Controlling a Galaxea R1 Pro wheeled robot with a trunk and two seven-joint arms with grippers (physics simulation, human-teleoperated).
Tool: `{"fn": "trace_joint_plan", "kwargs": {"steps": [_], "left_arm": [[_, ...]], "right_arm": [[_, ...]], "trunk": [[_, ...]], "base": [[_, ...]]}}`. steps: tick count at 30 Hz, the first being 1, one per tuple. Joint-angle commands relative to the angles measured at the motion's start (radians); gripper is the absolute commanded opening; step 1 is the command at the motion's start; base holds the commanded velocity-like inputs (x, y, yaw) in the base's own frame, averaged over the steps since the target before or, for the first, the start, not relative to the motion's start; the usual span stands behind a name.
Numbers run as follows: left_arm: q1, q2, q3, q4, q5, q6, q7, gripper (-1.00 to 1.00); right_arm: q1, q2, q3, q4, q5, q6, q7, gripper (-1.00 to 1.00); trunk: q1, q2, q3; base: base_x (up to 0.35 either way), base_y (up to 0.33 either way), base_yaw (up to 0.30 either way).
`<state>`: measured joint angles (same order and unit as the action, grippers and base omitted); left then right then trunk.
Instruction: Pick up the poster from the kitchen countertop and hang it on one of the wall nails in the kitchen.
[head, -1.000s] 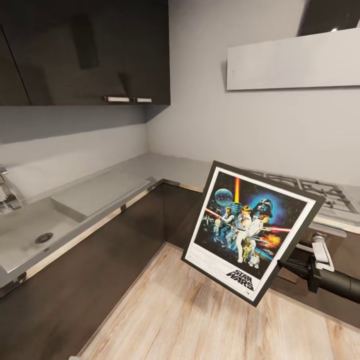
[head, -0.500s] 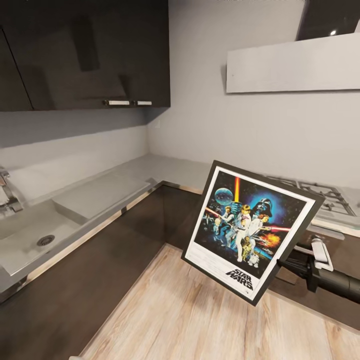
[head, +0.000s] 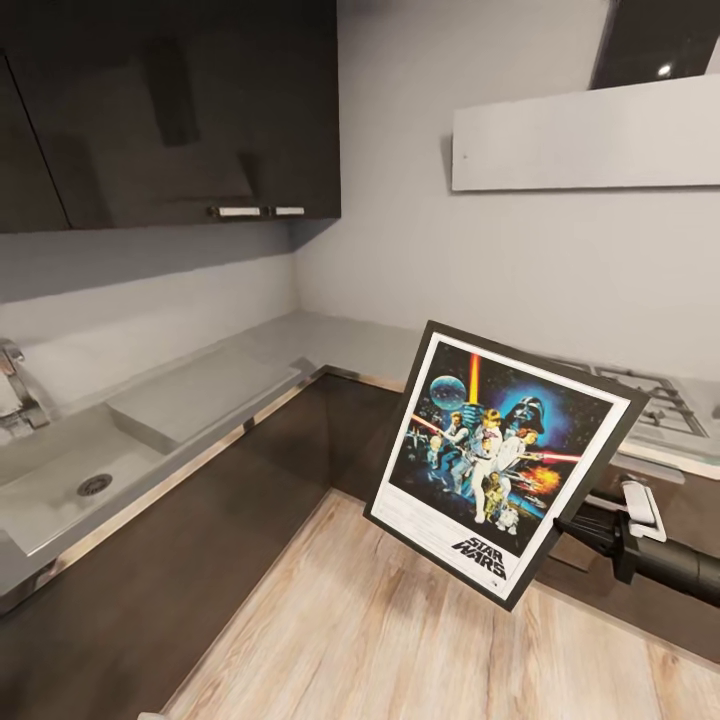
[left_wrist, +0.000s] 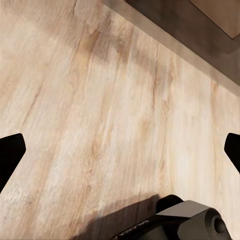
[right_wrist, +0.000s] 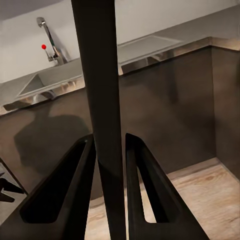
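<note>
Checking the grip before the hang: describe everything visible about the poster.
The poster is a thin flat rectangle with a black frame, a white border, colourful figures on dark blue space and black STAR WARS lettering near its lower edge. It is off the countertop, held tilted in the air above the wood floor. The right gripper clamps its edge between both fingers; the right wrist view shows it edge-on as a dark strip.

Black-framed Star Wars poster with white border (head: 503, 462) held tilted in mid-air over pale wood plank floor (head: 380, 640), lower right side pinched by the black right gripper (head: 572, 524), jaws closed on the frame edge. L-shaped grey metallic table (head: 330, 345) behind, sunken sink with round drain (head: 94, 485) at left, gas hob (head: 665, 405) at right. Glossy dark upper cabinets (head: 170, 110), white hood (head: 585, 135), plain grey wall (head: 500, 260).
</note>
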<state>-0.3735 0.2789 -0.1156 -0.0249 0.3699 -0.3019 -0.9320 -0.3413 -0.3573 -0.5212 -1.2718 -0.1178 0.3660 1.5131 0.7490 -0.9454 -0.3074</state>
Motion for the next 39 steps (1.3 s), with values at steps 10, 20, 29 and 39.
{"fn": "trace_joint_plan", "kwargs": {"steps": [10,20,29,39], "left_arm": [[-0.001,-0.001,-0.009,0.000,0.008,-0.005,-0.002,1.00],[-0.001,-0.001,-0.009,0.001,0.008,-0.005,-0.002,1.00],[-0.001,-0.001,-0.009,0.000,0.008,-0.004,-0.002,1.00],[-0.001,-0.001,-0.009,0.000,0.007,-0.004,-0.002,1.00]], "right_arm": [[-0.001,0.000,0.000,0.000,-0.002,0.013,0.005,-1.00],[-0.001,0.000,0.000,0.000,-0.002,0.013,0.004,-1.00],[-0.001,0.000,0.000,0.000,-0.002,0.013,0.005,-1.00],[-0.001,0.000,0.000,0.000,-0.002,0.013,0.005,-1.00]], "trunk": [[-0.038,0.069,0.030],[-0.077,0.139,0.062],[-0.111,0.202,0.090],[-0.149,0.272,0.121]], "base": [[0.000,0.000,0.000],[0.000,0.000,0.000],[0.000,0.000,0.000],[0.000,0.000,0.000]]}}
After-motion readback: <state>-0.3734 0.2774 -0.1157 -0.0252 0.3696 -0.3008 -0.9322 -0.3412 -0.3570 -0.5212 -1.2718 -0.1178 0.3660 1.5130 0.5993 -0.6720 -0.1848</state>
